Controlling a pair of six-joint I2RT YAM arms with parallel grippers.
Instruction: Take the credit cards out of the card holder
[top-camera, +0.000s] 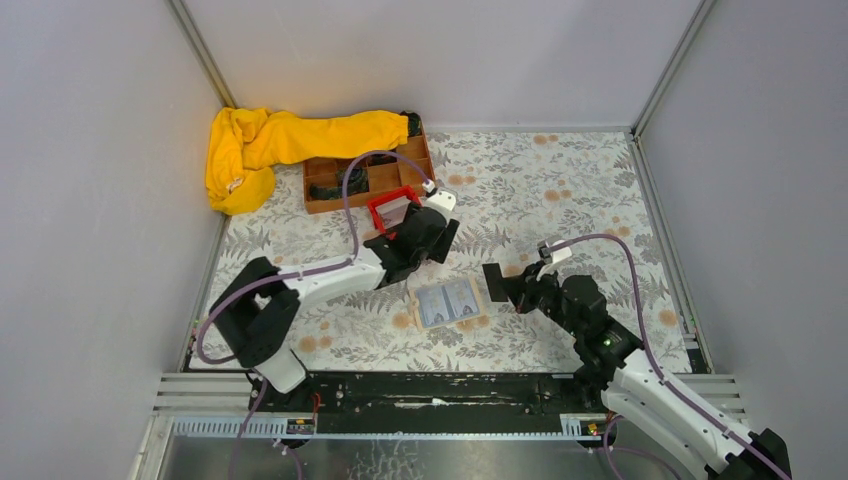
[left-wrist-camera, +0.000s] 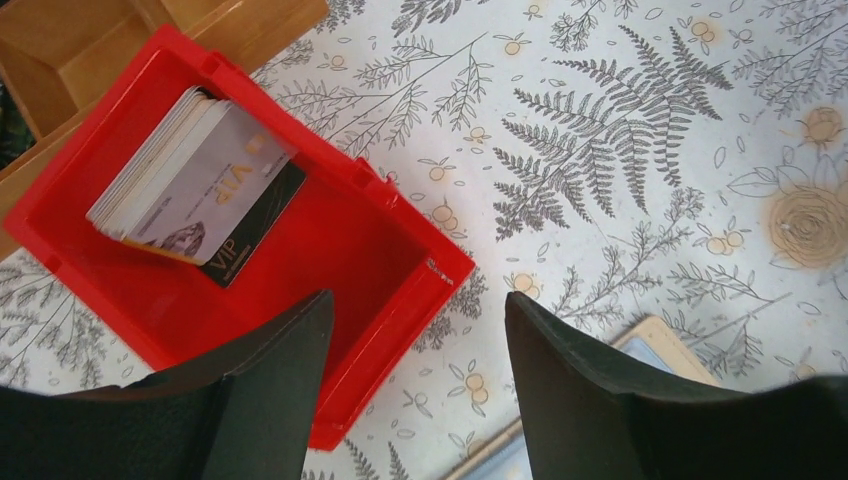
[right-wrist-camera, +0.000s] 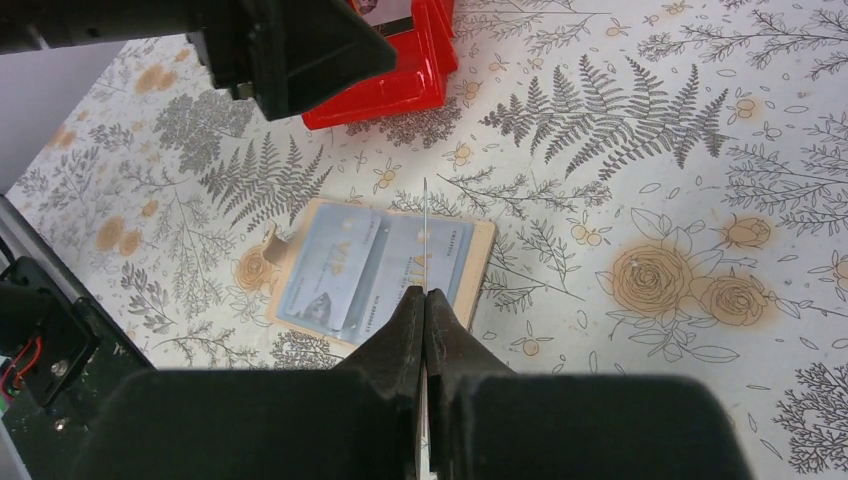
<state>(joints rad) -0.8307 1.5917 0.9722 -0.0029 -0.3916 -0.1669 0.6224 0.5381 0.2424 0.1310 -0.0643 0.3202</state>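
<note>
The card holder (top-camera: 447, 302) lies open and flat on the floral table, tan edge showing, with pale cards (right-wrist-camera: 335, 265) in its pockets. A stack of credit cards (left-wrist-camera: 200, 175) leans in the red bin (left-wrist-camera: 400, 330). My left gripper (left-wrist-camera: 417, 300) hangs open just above the bin's near corner, with nothing between its fingers. My right gripper (right-wrist-camera: 425, 292) is shut on one thin card (right-wrist-camera: 425, 230), seen edge-on, held above the holder's (right-wrist-camera: 475, 250) right part. From above, that card (top-camera: 494, 280) looks dark and sits just right of the holder.
A brown wooden compartment tray (top-camera: 365, 178) stands behind the red bin (top-camera: 392, 208), with a yellow cloth (top-camera: 270, 140) draped over its back left. Grey walls close in the table on the left, back and right.
</note>
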